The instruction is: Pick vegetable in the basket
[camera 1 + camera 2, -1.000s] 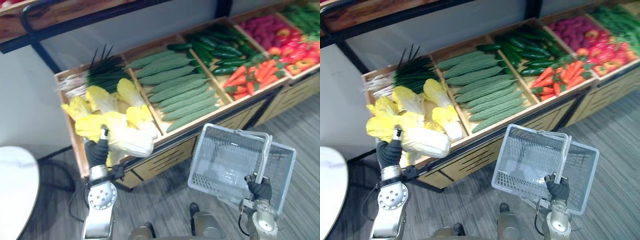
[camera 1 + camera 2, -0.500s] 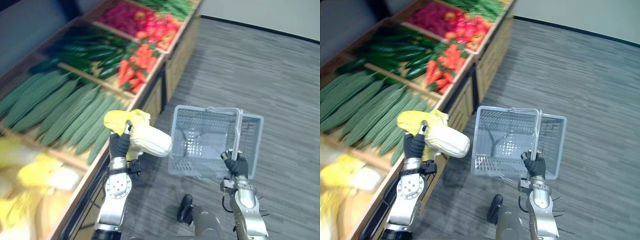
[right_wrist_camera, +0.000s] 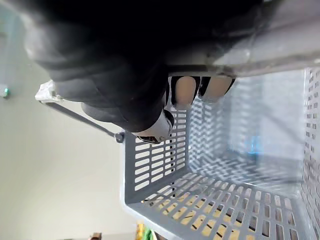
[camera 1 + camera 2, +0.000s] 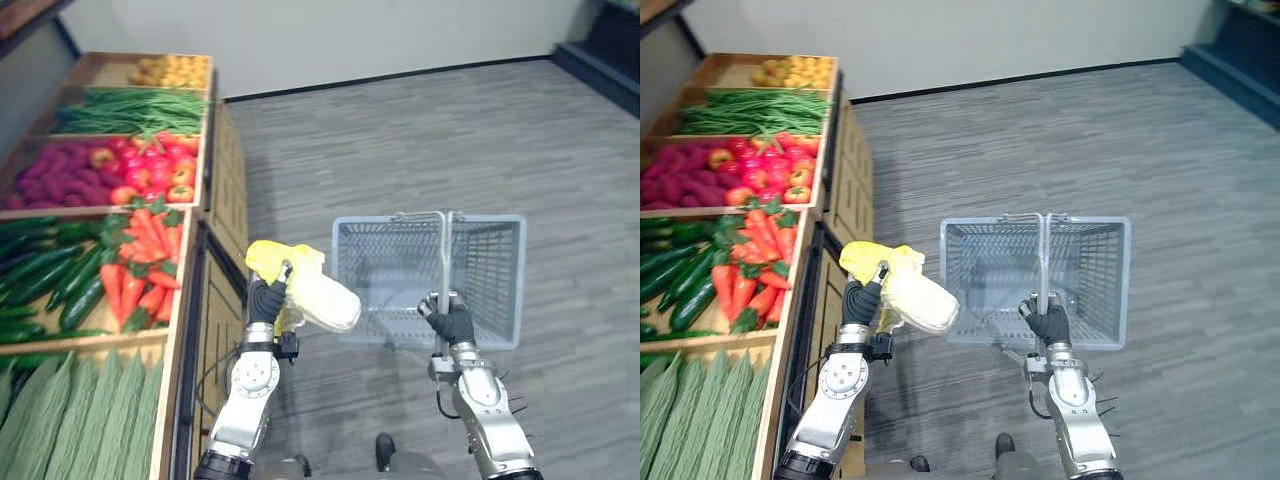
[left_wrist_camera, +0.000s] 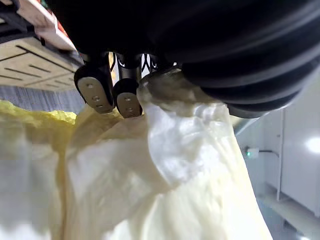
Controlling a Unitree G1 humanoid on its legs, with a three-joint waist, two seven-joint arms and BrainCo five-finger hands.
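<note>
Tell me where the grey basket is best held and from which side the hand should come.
Grip the handle at its middle, coming from above, as the right hand does. The handle stands raised across the centre of the basket, so the weight likely hangs balanced and the open top is left free for the napa cabbage in the left hand.

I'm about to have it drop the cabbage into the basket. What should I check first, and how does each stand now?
1. Left hand curled round the cabbage: ok.
2. Right hand shut on the handle: ok.
3. Basket upright, opening facing up: ok.
4. Room inside the basket: ok, its mesh floor is bare in the right wrist view.
5. Cabbage over the opening: not ok, it is outside, at the basket's left wall.
6. Firmness of the hold on the leaves: cannot tell.
</note>
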